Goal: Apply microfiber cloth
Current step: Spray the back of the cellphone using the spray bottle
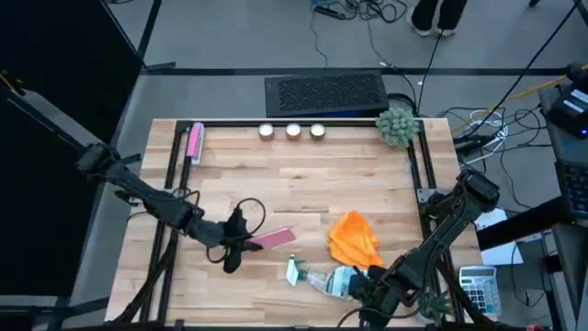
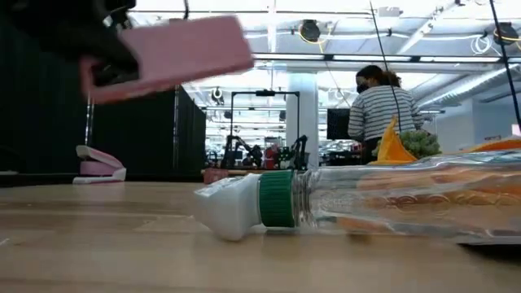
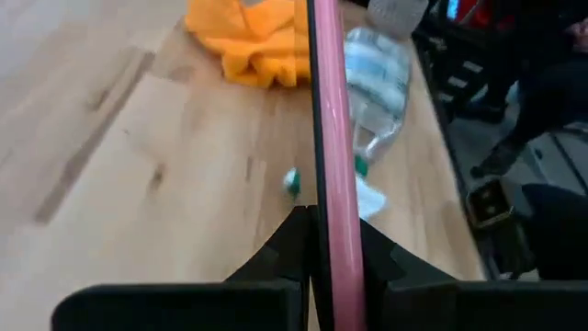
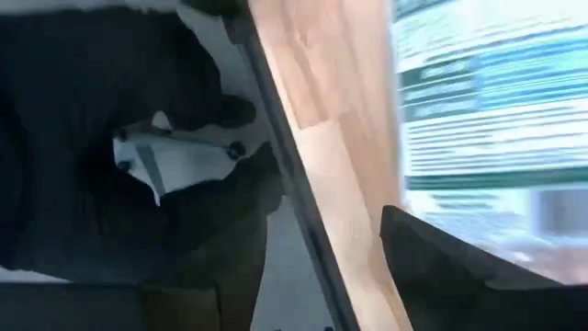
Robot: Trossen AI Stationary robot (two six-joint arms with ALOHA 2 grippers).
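Microfiber cloth (image 1: 355, 237): soft orange, folded, crumpled on slatted wooden table (image 1: 303, 175), right of centre, just beside clear plastic bottle (image 1: 323, 279) lying near front edge.
Left claw (image 1: 246, 239): clamped on flat pink case (image 1: 273, 239), raised off table in low view.
Right claw (image 1: 367, 292): at bottle's base; open or shut, cannot tell.
Bare wood across centre.

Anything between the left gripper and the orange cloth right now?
Nothing on the table blocks the way, but the left gripper is shut on the pink case, which projects toward the microfiber cloth. The clear bottle lies beside that path, toward the near edge.
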